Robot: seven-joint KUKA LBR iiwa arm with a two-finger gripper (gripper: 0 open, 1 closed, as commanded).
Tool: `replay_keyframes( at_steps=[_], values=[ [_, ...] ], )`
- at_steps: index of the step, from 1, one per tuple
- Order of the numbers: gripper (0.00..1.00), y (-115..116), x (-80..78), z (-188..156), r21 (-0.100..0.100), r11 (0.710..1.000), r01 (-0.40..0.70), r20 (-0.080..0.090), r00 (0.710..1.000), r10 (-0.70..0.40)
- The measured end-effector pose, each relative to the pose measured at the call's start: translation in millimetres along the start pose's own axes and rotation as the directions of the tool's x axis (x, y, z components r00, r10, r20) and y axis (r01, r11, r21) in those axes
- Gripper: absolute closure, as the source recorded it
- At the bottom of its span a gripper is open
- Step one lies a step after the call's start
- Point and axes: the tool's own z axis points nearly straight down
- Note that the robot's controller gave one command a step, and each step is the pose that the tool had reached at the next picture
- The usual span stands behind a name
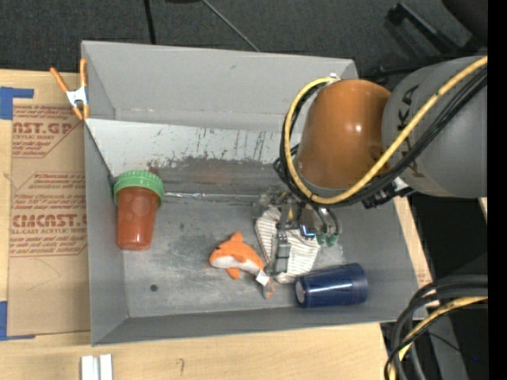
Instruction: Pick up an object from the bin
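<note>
My gripper hangs low in the right half of the bin, below the arm's orange dome. It is over a white, grey-striped crumpled packet lying on the bin floor. An orange and white toy fish lies just left of it, almost touching. A dark blue cylinder lies on its side just right of it, near the front wall. How the gripper stands on the packet is hidden by the wrist.
An orange jar with a green lid lies against the bin's left wall, far from the gripper. The arm and its cables cover the bin's right rear part.
</note>
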Motion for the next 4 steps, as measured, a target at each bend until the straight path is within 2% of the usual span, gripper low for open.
replay_keyframes(
  at_steps=[1,2,3,4],
  values=[
    [0.00,-0.2,-1.7,-4.4,0.000,1.000,-0.001,0.008,1.000,0.001],
    [0.00,9.8,2.8,38.4,-0.001,1.000,-0.012,0.016,1.000,0.012],
    [1.00,19.5,28.1,86.6,-0.001,0.994,-0.112,0.007,0.994,0.112],
    [1.00,19.5,28.1,86.6,-0.001,0.994,-0.112,0.007,0.994,0.112]
  ],
)
